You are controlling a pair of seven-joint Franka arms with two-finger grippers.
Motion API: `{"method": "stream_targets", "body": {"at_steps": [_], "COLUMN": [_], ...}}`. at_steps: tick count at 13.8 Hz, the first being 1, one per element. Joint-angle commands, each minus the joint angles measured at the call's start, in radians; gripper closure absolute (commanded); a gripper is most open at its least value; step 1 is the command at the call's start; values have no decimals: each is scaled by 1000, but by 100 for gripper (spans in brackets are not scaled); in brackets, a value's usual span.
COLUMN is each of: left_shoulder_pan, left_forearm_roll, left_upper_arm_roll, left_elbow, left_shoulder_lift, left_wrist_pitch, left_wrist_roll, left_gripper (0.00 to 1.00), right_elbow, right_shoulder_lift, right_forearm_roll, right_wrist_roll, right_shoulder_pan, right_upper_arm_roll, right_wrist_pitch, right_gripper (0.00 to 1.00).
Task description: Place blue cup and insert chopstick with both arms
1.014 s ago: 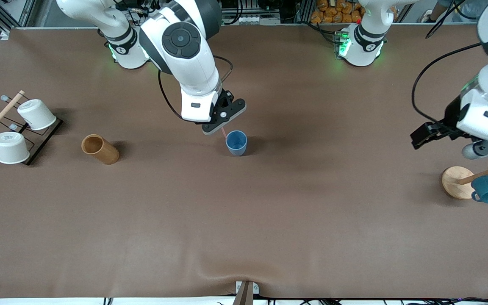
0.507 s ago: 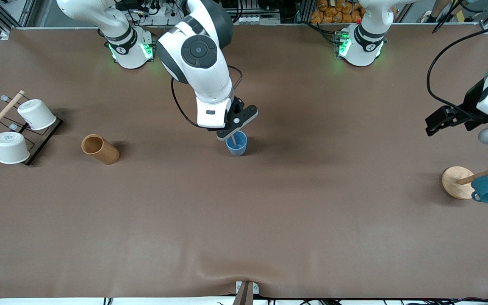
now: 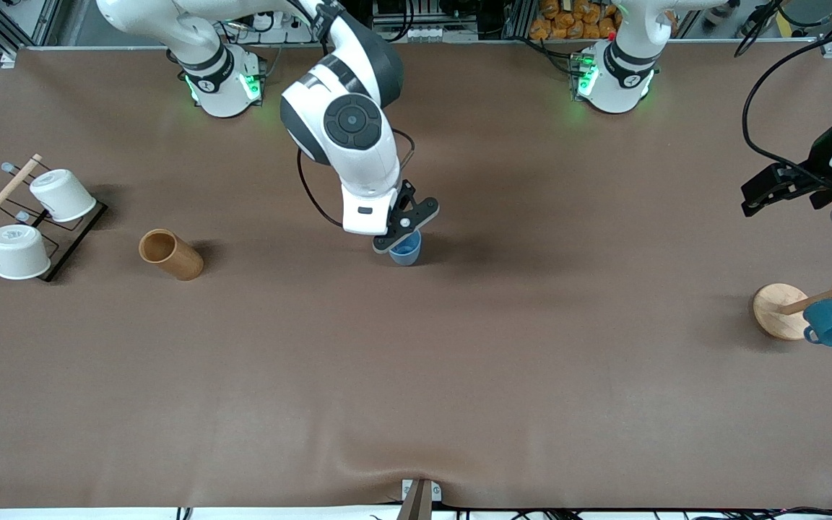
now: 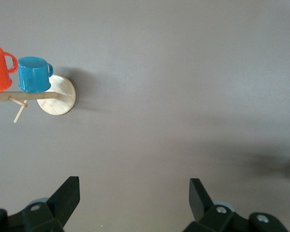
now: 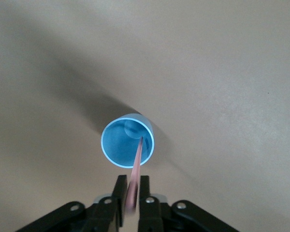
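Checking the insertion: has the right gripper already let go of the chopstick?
Yes, in the right wrist view the right gripper has its fingers opening around the chopstick, whose tip reaches inside the blue cup.

The blue cup (image 3: 406, 250) stands upright near the middle of the table (image 3: 459, 375). The right gripper (image 3: 400, 232) is just over it and has just let go of the chopstick (image 5: 136, 175), whose tip is inside the cup. The left gripper (image 3: 770, 193) hangs wide open over the left arm's end, above the mug stand (image 3: 781, 310).
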State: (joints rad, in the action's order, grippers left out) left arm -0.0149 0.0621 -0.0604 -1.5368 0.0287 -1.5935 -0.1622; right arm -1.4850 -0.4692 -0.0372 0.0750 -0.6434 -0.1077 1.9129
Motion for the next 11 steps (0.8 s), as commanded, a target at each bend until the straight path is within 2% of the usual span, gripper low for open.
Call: {"method": "stream_targets", "body": {"at_steps": [1,4,7,11], "left_shoulder_pan": [-8,-2,9,-3], "left_forearm_roll": [-21,-19,-19,-18], "left_upper_arm_roll": [14,2,-2,-2], "left_elbow": [-46,-39,-31,-10], "left_shoulder_lift": [-49,-36,-32,-26], "left_wrist_pitch": [9,9,9,9], "left_wrist_roll": [16,15,16,18], "left_gripper": [0,0,0,0], "right_elbow": [17,26,28,25], "right_shoulder_lift": [1,18,95,193], "right_forearm_roll": [16,13,13,13], "right_wrist_roll": [19,20,20,-1], "right_shoulder_pan": [-10,4,40,209], "right_upper_arm_roll": [6,10,25,49], "right_wrist_pitch": [-8,-8,-49,-181], "right_gripper": [0,0,0,0]}}
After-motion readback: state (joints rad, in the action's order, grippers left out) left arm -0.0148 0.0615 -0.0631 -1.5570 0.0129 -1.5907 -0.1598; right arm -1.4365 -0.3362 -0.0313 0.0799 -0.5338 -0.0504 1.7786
